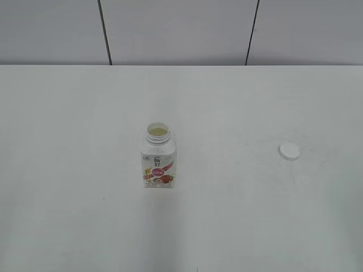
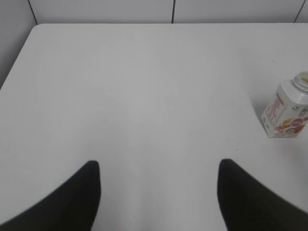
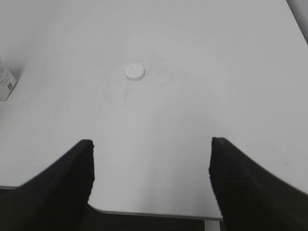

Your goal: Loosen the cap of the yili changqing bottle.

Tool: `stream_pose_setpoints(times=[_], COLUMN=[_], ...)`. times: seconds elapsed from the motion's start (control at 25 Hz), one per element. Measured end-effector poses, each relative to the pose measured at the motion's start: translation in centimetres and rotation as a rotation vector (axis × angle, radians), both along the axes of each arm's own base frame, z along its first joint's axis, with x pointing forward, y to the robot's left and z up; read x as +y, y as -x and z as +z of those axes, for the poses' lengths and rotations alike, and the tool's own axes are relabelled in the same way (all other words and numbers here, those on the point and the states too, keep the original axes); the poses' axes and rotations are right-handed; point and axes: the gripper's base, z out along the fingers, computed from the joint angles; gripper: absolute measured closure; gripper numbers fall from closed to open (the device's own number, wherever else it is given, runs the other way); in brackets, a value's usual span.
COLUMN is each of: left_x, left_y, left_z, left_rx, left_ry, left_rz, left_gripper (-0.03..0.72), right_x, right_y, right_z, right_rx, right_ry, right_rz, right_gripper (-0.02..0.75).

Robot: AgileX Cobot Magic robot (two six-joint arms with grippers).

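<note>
The yili changqing bottle stands upright near the middle of the white table, its neck open with no cap on it. It also shows at the right edge of the left wrist view and at the left edge of the right wrist view. The white cap lies flat on the table to the bottle's right, also seen in the right wrist view. My left gripper is open and empty, well left of the bottle. My right gripper is open and empty, over the table's front edge, short of the cap.
The white table runs back to a grey panelled wall. Its front edge and rounded corner show in the right wrist view. Neither arm shows in the exterior view.
</note>
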Motion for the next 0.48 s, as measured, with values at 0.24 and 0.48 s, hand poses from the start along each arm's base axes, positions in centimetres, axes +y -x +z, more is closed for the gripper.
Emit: stream_pose_setpoints(times=[0.24, 0.48], left_x=[0.0, 0.0], left_y=[0.0, 0.0], left_z=[0.0, 0.0], left_rx=[0.0, 0.0], left_ry=[-0.001, -0.001], left_rz=[-0.001, -0.001], left_gripper=[0.218, 0.218], right_x=[-0.01, -0.01], right_y=[0.07, 0.06], right_z=[-0.03, -0.02], right_rx=[-0.006, -0.007], right_ry=[-0.001, -0.001], right_rz=[0.0, 0.0], right_gripper=[0.153, 0.153])
